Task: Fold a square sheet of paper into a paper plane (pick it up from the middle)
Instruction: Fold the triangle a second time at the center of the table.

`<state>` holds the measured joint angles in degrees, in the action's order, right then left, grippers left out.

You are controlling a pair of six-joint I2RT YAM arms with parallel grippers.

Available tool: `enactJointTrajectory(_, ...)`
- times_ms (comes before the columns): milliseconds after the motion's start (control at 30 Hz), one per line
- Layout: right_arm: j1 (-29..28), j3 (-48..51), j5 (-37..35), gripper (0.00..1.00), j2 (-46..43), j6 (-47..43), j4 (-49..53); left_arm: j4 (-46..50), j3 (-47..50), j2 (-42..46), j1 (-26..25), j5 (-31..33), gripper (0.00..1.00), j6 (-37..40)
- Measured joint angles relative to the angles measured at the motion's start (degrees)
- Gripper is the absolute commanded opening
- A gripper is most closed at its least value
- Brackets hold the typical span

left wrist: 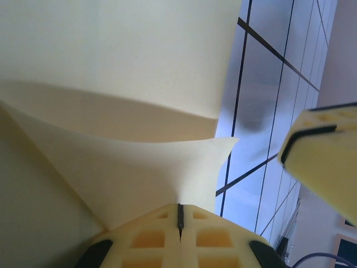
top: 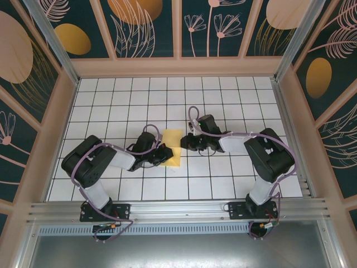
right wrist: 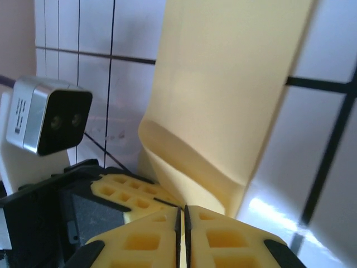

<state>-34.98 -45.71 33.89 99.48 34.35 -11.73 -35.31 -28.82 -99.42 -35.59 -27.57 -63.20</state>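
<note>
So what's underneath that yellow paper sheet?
The white tiled table, with dark grid lines. The tiles directly beneath the square sheet of paper are covered; the left gripper pinches its edge.

We read no clear text; small print on the silver camera housing (right wrist: 49,120) seems illegibly blurred.

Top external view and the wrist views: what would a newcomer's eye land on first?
The yellow paper sheet is the one bright patch in the middle of the white tiled table, with both black arms bent in toward it. Close up, the left pincer is shut on a raised, curling layer of the sheet. The right pincer is slightly open, right beside the sheet's other edge.
</note>
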Motion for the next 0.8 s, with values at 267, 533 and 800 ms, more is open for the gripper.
enactJointTrajectory(267, -0.92, -1.51, 0.17, 0.09, 4.11, -0.31, 0.09, 0.0, 0.0, 0.0, 0.0, 0.22, 0.05, -0.55)
enactJointTrajectory(533, -0.92, -2.93, -0.55, 0.09, 6.4, -1.73, 1.75, -0.02, 0.0, 0.04, -0.04, 0.46, 0.05, -0.81)
enactJointTrajectory(800, -0.94, -3.91, -2.23, 0.08, 6.58, -4.55, 4.42, 2.49, -0.72, 4.59, -0.04, 2.23, 0.09, -0.72)
